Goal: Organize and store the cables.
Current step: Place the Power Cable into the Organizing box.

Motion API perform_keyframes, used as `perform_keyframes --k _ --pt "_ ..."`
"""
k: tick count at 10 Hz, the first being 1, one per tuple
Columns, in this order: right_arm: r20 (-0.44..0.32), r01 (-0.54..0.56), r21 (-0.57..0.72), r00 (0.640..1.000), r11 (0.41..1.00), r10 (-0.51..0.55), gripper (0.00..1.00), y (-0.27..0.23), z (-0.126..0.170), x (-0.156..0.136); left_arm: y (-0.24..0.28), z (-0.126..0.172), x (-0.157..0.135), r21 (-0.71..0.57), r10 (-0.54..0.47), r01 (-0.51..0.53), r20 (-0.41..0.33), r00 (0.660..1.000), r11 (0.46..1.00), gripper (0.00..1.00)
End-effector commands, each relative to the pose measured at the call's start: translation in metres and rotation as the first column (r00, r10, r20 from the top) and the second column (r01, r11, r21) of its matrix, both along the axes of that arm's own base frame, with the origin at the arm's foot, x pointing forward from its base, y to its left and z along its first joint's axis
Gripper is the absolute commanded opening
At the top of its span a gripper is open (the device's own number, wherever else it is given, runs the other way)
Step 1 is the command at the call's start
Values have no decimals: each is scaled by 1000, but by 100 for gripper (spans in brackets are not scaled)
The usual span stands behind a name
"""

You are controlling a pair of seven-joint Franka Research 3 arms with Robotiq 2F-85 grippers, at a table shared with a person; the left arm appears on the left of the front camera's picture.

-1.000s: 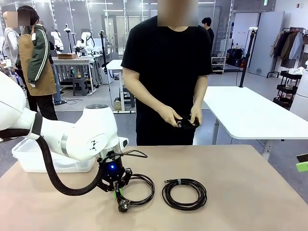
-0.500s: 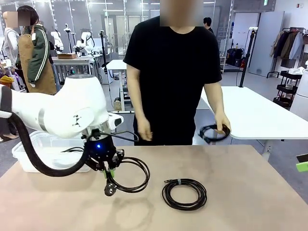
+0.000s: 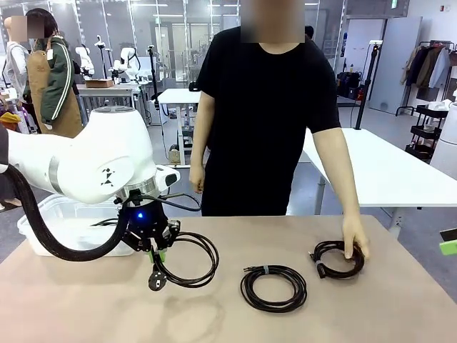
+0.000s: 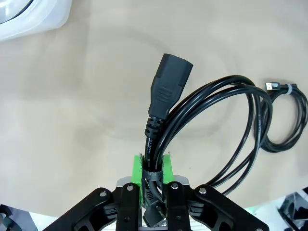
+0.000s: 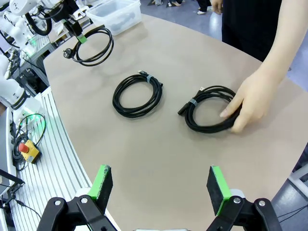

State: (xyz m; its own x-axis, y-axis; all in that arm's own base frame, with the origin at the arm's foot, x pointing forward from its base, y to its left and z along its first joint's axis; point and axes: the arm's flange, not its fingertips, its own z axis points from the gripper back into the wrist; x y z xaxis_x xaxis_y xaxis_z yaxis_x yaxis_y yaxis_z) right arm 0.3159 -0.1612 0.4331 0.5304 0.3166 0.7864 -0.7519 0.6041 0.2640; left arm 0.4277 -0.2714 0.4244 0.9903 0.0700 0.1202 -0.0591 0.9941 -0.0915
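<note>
With your left tool (image 3: 161,254) clamped on the banded neck of the coiled cable (image 4: 166,91), which hangs just above the bench (image 3: 357,307) near its far left corner, carry it over the clear bin (image 3: 50,239) and lower it before releasing, so the hanging loop clears the rim.

place: robot lab | cues: white worktables (image 3: 371,171); emergency-stop button (image 5: 26,149); glass partitions (image 3: 178,43)

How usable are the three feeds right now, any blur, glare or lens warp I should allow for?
Front view: evenly lit, no glare, the held cable sharp with a faint shadow beneath. Left wrist view: the plug crisp, soft shadows on the table. Right wrist view: strong wide-angle bend curving the table edge, yet the middle coil, the far coil and the person's hand are clear.
</note>
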Motion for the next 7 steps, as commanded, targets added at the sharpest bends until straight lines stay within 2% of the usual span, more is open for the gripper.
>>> perform_keyframes --k 1,3,4,5,7 --pt "21 -3 10 1000 1000 3 100 -1 0 2 1 4 1 -6 20 -20 -1 1000 1000 0" --pt "21 -3 10 1000 1000 3 100 -1 0 2 1 4 1 -6 20 -20 -1 1000 1000 0" --pt "21 -3 10 1000 1000 3 100 -1 0 2 3 0 2 0 7 -7 0 1000 1000 19" --pt "21 -3 10 1000 1000 3 100 -1 0 2 15 17 4 -12 -60 60 15 998 998 19" --pt "21 -3 10 1000 1000 3 100 -1 0 2 62 59 9 -15 -223 223 -30 974 975 19"
